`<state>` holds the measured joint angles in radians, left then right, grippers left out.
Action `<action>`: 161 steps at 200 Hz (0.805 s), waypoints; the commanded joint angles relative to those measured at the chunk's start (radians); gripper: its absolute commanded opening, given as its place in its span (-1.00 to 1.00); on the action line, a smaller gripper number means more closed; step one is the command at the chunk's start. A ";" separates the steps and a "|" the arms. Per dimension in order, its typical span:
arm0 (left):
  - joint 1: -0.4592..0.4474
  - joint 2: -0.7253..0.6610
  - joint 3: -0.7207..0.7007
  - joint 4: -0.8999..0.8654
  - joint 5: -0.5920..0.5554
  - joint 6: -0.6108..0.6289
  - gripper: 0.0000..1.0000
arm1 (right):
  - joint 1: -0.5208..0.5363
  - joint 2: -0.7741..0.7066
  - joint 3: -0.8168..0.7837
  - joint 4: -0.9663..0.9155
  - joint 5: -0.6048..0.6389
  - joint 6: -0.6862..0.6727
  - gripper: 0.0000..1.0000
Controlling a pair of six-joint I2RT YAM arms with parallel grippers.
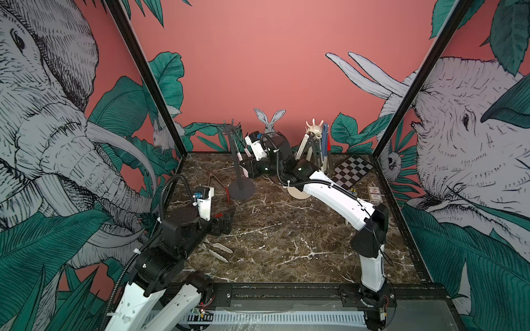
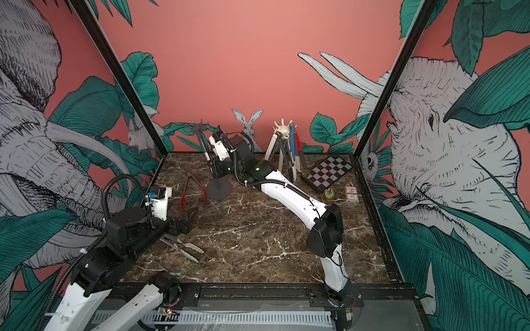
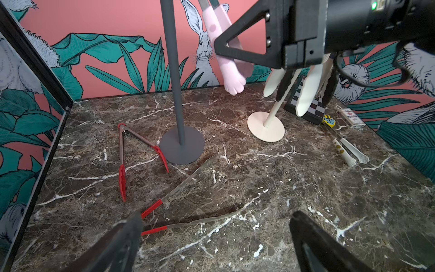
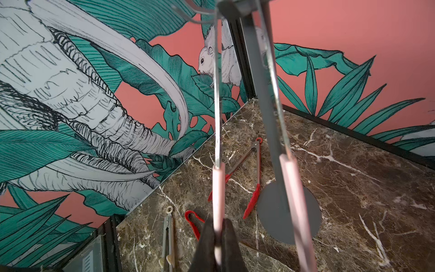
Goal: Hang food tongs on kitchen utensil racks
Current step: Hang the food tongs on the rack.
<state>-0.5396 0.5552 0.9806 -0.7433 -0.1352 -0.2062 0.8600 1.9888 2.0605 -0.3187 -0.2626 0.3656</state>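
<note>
So, pinching one tip of the pink tongs (image 4: 290,183) in the right gripper (image 4: 217,223), jaws closed on it, top end up at the hooks of the dark grey rack (image 4: 260,94). Meanwhile hovering the left gripper (image 3: 216,219), jaws wide open, over red-handled tongs (image 3: 188,178) on the table (image 3: 282,188).

In a top view I lose the cream tongs' (image 2: 189,248) hinge at 8 o'clock, the cream rack's (image 2: 282,129) base at 1 o'clock.

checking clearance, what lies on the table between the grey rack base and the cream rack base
Bare marble table only, between the grey rack base and the cream rack base; the left wrist view shows it.
</note>
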 commanded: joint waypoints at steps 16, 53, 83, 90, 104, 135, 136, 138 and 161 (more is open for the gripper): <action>0.007 0.004 -0.006 0.000 -0.012 -0.007 0.99 | 0.008 -0.004 -0.002 0.028 0.021 0.000 -0.54; 0.007 0.028 -0.011 0.039 -0.004 -0.009 0.99 | 0.007 -0.017 0.010 0.010 0.030 0.001 -0.43; 0.007 0.050 -0.006 0.076 0.000 -0.005 0.99 | 0.005 -0.061 -0.022 0.011 0.026 0.019 -0.32; 0.006 0.056 -0.004 0.085 0.002 -0.004 0.99 | 0.005 -0.077 -0.039 0.011 0.026 0.024 -0.29; 0.007 0.065 0.002 0.106 0.004 -0.001 0.99 | 0.002 -0.117 -0.084 0.010 0.024 0.038 -0.25; 0.006 0.088 0.019 0.140 0.006 0.011 0.99 | -0.013 -0.251 -0.263 0.030 0.023 0.088 0.03; 0.007 0.089 0.019 0.140 0.006 0.012 0.99 | -0.014 -0.257 -0.272 0.032 0.022 0.089 0.04; 0.006 0.091 0.020 0.140 0.006 0.013 0.99 | -0.015 -0.268 -0.289 0.037 0.021 0.092 0.06; 0.006 0.102 0.026 0.164 0.017 0.023 0.99 | -0.026 -0.410 -0.481 0.075 0.045 0.110 0.34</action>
<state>-0.5396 0.6495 0.9813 -0.6369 -0.1303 -0.1944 0.8471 1.7145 1.7065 -0.3065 -0.2390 0.4419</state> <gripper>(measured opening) 0.994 0.626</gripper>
